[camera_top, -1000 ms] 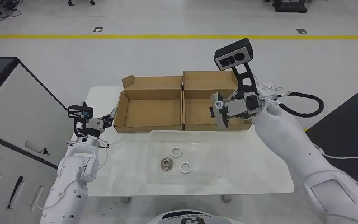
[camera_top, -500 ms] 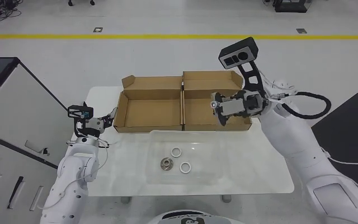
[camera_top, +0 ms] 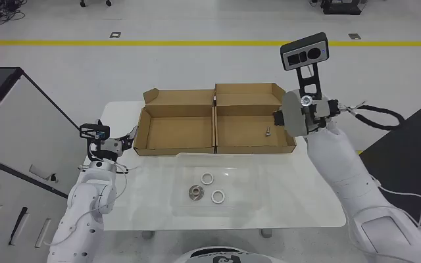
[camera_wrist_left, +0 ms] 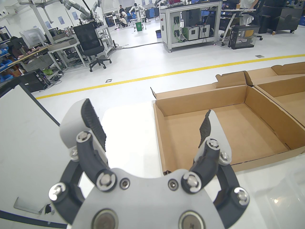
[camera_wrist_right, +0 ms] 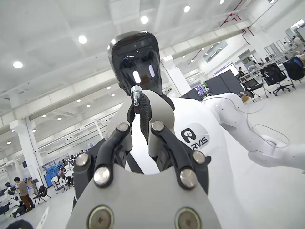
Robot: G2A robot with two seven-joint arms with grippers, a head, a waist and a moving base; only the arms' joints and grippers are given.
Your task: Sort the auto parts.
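Note:
My right gripper (camera_wrist_right: 138, 101) is shut on a small silver bolt (camera_wrist_right: 136, 95) and points up, away from the table. From above, this gripper (camera_top: 304, 104) hangs past the right cardboard box's (camera_top: 243, 138) far right corner. A second bolt (camera_top: 268, 129) lies inside that box. The left cardboard box (camera_top: 174, 131) (camera_wrist_left: 226, 125) holds nothing. Two white rings (camera_top: 207, 178) (camera_top: 218, 195) and a grey metal hub (camera_top: 195, 192) rest in a clear tray (camera_top: 247, 191). My left gripper (camera_wrist_left: 147, 115) (camera_top: 129, 138) stands open just left of the left box.
The two boxes stand side by side at the back of the white table (camera_top: 309, 197), flaps up. The clear tray lies in front of them. A grey panel (camera_top: 29, 112) stands off the table's left side.
My right gripper swung right from over the right box and turned upward with the bolt. The bolt lying in that box came into sight. The left arm stayed still.

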